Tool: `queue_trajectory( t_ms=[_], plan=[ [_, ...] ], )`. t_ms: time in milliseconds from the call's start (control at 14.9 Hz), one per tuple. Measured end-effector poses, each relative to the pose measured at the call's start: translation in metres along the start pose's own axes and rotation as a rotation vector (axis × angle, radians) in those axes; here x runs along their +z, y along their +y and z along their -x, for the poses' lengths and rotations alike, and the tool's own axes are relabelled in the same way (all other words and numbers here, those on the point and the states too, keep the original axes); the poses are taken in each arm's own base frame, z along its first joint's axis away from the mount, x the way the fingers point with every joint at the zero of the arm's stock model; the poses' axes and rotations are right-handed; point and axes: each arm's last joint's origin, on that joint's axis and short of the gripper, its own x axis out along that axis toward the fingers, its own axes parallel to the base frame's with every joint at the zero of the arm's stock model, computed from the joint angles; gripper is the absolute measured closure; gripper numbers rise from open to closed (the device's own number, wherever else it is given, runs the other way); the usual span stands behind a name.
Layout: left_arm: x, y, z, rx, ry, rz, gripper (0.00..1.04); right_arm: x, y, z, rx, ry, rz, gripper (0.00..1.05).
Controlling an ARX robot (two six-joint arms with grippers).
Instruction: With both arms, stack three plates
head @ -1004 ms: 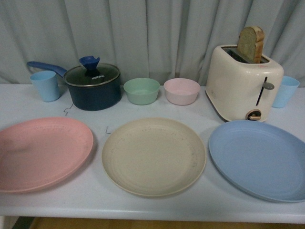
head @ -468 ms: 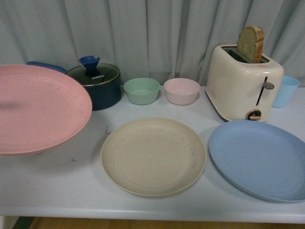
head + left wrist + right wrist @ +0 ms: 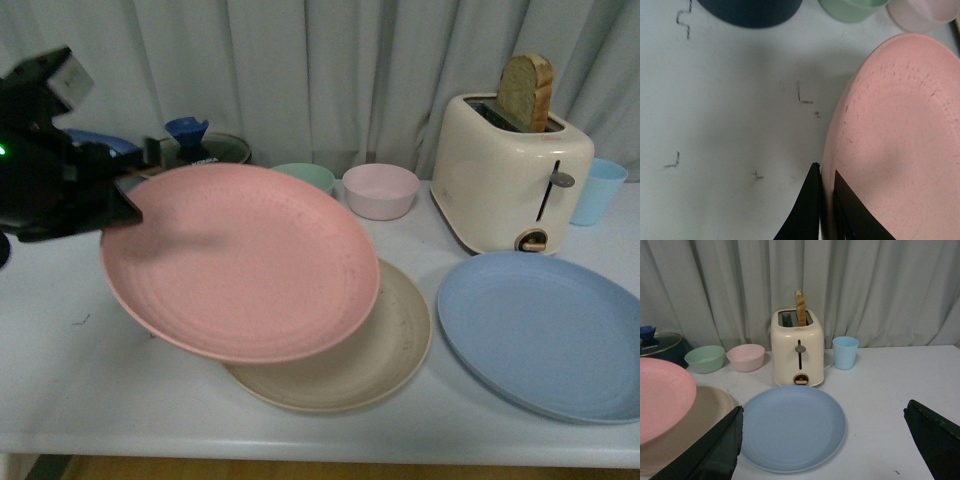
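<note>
My left gripper (image 3: 122,200) is shut on the left rim of the pink plate (image 3: 240,260) and holds it tilted in the air, partly over the beige plate (image 3: 385,350) on the table. In the left wrist view the black fingers (image 3: 810,210) pinch the pink plate's rim (image 3: 900,135). The blue plate (image 3: 545,335) lies flat at the right. In the right wrist view my right gripper (image 3: 822,437) is open, its fingers wide apart, above the blue plate (image 3: 792,425); the pink plate (image 3: 662,395) and the beige plate (image 3: 705,412) show there too.
A cream toaster (image 3: 510,175) with a bread slice stands behind the blue plate. A light blue cup (image 3: 600,190), a pink bowl (image 3: 380,190), a green bowl (image 3: 305,175) and a dark lidded pot (image 3: 200,150) line the back. The table's front edge (image 3: 320,445) is close.
The left arm has come into view and carried the pink plate rightward from the left side until it hangs over the beige plate. The other plates have not moved.
</note>
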Motion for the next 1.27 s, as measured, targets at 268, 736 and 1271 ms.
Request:
queue_trajectory(
  t_ms=[268, 736, 1271],
  plan=[
    [-0.008, -0.018, -0.029, -0.009, 0.032, 0.002, 1.02, 0.000, 0.000, 0.000, 0.000, 0.000, 0.000, 0.06],
    [-0.020, -0.021, -0.060, 0.038, 0.085, -0.011, 1.02, 0.000, 0.000, 0.000, 0.000, 0.000, 0.000, 0.06],
    [-0.023, -0.033, -0.073, -0.014, 0.072, -0.035, 0.69, 0.000, 0.000, 0.000, 0.000, 0.000, 0.000, 0.06]
  ],
)
